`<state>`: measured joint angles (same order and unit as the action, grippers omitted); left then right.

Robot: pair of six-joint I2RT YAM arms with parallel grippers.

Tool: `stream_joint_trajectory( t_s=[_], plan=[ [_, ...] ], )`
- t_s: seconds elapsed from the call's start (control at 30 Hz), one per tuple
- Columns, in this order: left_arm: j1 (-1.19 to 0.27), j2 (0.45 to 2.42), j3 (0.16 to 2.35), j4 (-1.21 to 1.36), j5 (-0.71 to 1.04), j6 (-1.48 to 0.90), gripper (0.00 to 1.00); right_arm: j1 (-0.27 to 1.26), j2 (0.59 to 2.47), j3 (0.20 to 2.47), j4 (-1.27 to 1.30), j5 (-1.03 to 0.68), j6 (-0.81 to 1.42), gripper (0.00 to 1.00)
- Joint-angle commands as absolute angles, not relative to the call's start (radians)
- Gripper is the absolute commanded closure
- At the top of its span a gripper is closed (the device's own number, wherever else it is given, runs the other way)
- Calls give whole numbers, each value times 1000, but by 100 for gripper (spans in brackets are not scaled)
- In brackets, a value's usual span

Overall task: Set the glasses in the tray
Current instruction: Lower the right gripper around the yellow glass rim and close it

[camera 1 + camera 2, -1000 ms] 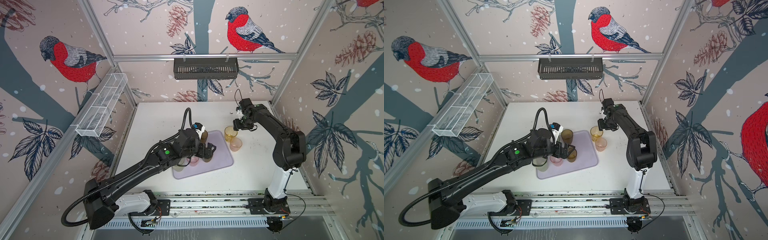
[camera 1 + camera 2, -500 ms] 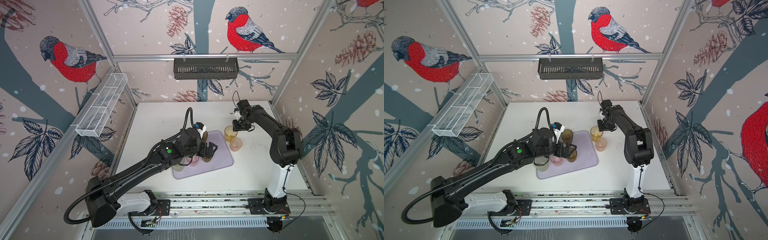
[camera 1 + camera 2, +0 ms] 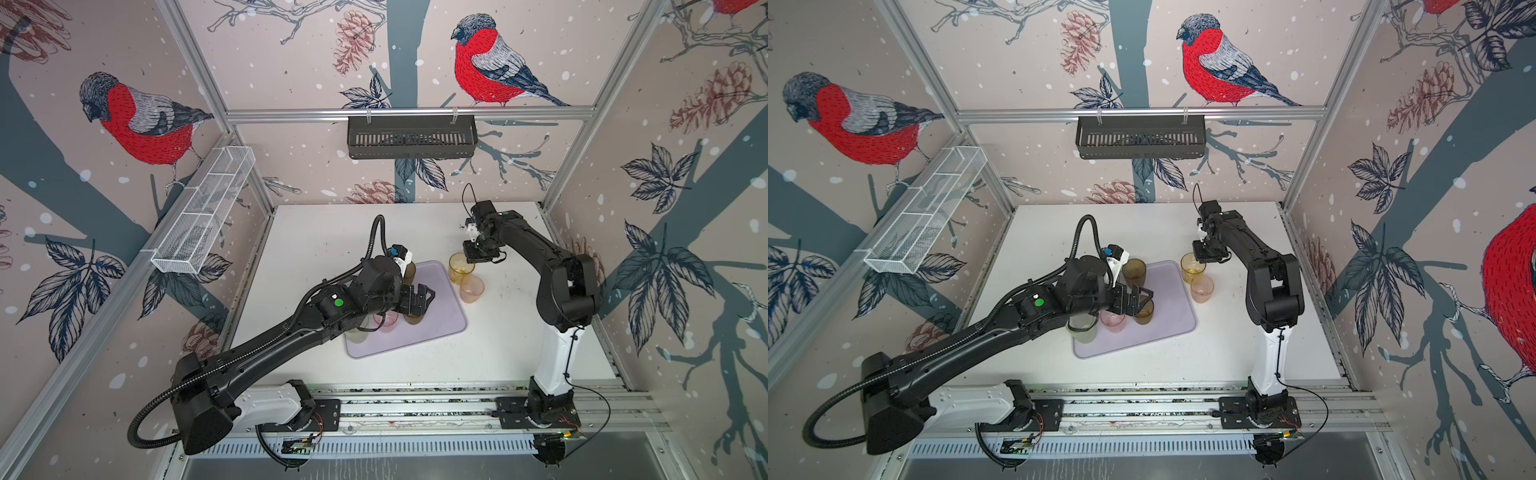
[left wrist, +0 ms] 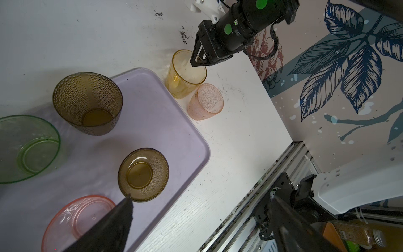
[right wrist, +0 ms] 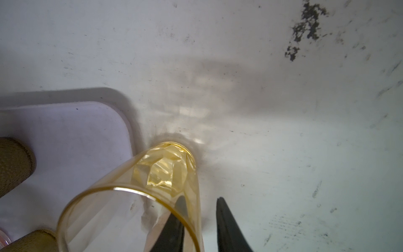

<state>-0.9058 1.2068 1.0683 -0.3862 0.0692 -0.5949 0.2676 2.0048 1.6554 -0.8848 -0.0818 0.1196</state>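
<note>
- The table [image 3: 332, 241] is white. It carries the tray and two glasses beside the tray.
- The tray [image 3: 442, 307] lies flat near the middle of the table, a little turned.
- The left gripper [image 3: 420, 300] hangs above the tray with its jaws wide apart and holds nothing. The small brown glass [image 4: 142, 174] stands below it.
- The right gripper [image 3: 473, 257] is at the yellow glass [image 3: 459, 270] with narrow jaws. One finger is inside the glass, the other is outside, and the wall is between them. In the right wrist view the outer finger [image 5: 229, 222] does not touch the wall.
- The tall brown glass [image 3: 1133, 270] stands upright in the tray, near its far edge.
- The yellow glass stands upright on the table, outside the tray, just beside its far right corner.
- The peach glass [image 3: 471, 289] is also on the table, just beside the yellow glass on the near side.
- The pink glass [image 3: 1113, 322] stands in the tray, just beside the small brown glass.
- The pale glass [image 3: 1084, 332] stands at the near left corner of the tray, partly hidden.
- The green glass [image 4: 28, 148] is in the tray too. Only the left wrist view shows it.
</note>
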Motion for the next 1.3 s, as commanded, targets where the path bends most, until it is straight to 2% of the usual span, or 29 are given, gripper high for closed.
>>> stream_joint_trajectory(
  t_s=[0.0,0.37,1.0,1.27],
  plan=[
    [-907,1207,1074,-344,58,-590,3,269,2011,1662,-881,-84,107,74],
    [-907,1207,1075,-346,57,-591,3,273,2017,1666,-882,-77,106,83],
    [-907,1187,1066,-345,46,-604,3,279,2007,1675,-894,-54,98,91],
    [-907,1173,1054,-339,43,-612,3,285,2003,1747,-943,-34,89,93]
  ],
)
